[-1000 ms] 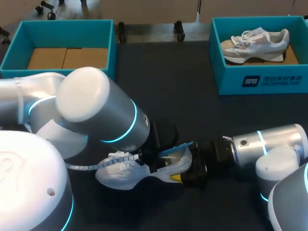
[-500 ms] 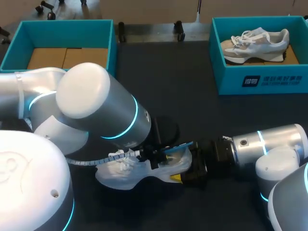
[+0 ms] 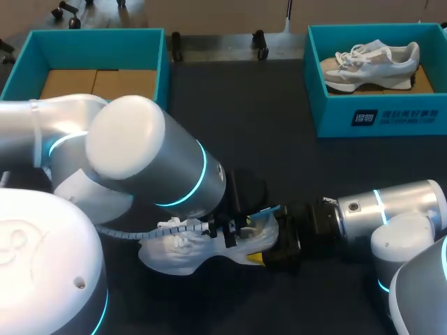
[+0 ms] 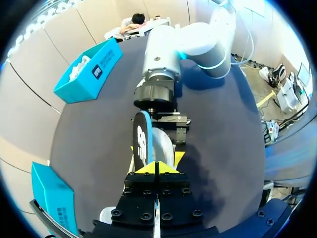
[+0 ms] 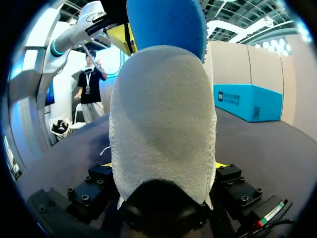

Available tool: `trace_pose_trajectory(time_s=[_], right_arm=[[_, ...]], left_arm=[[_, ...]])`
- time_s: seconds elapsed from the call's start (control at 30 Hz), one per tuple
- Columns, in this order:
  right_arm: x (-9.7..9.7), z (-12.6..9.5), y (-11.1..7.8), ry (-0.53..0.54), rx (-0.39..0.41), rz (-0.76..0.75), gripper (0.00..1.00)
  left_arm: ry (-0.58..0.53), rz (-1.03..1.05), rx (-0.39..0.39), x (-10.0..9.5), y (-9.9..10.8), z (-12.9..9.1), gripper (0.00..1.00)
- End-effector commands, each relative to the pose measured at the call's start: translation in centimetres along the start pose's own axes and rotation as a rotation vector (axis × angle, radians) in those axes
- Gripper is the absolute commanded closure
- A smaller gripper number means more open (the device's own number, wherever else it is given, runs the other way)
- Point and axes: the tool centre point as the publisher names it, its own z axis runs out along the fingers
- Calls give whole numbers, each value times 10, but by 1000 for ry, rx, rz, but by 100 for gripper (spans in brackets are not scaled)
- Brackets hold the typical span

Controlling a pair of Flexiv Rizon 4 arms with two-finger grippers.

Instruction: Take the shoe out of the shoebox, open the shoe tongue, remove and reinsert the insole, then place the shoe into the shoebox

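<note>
— So, what has moved in the last second?
— Only my left arm (image 3: 140, 167). It has leaned a little further over the shoe (image 3: 178, 251), and less of the blue insole (image 4: 142, 141) shows from above.
— And the fingers?
— The left gripper (image 4: 157, 167) has its yellow tips pressed together, with the insole in front of them, not between them. The right gripper (image 5: 163, 166) is clamped on the heel from both sides, unmoved.
— Where is the shoe?
— On the table (image 3: 279, 139), well apart from the empty shoebox (image 3: 91, 36).
— Meaning?
— The insole step is under way. Whether the insole is coming out or going back in, I cannot tell.
</note>
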Motion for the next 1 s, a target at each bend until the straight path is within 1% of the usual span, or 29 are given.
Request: trace_pose_trajectory(time_s=[0.03, 0.07, 0.13, 0.33, 0.4, 0.43, 0.53, 0.7, 0.87, 1.0], right_arm=[[1, 1, 1, 0, 7, 1, 100], [1, 1, 1, 0, 7, 1, 100], [1, 1, 1, 0, 7, 1, 100], [1, 1, 1, 0, 7, 1, 100], [1, 1, 1, 0, 7, 1, 100], [1, 1, 1, 0, 7, 1, 100], [1, 1, 1, 0, 7, 1, 100], [1, 1, 1, 0, 7, 1, 100], [1, 1, 1, 0, 7, 1, 100], [1, 1, 1, 0, 7, 1, 100]], left_arm=[[-42, 0, 22, 7, 8, -15, 66], [-47, -1, 25, 7, 8, -15, 59], [-67, -11, 33, 8, 9, -15, 52], [-69, -24, 36, 5, 14, -3, 45], [-71, -31, 44, 3, 16, 1, 39], [-69, -34, 49, 3, 16, 2, 38], [-67, -40, 67, 0, 18, 7, 38], [-73, -44, 87, -3, 20, 14, 45], [-74, -47, 96, -6, 21, 21, 50], [-78, -47, 105, -8, 22, 25, 50]])
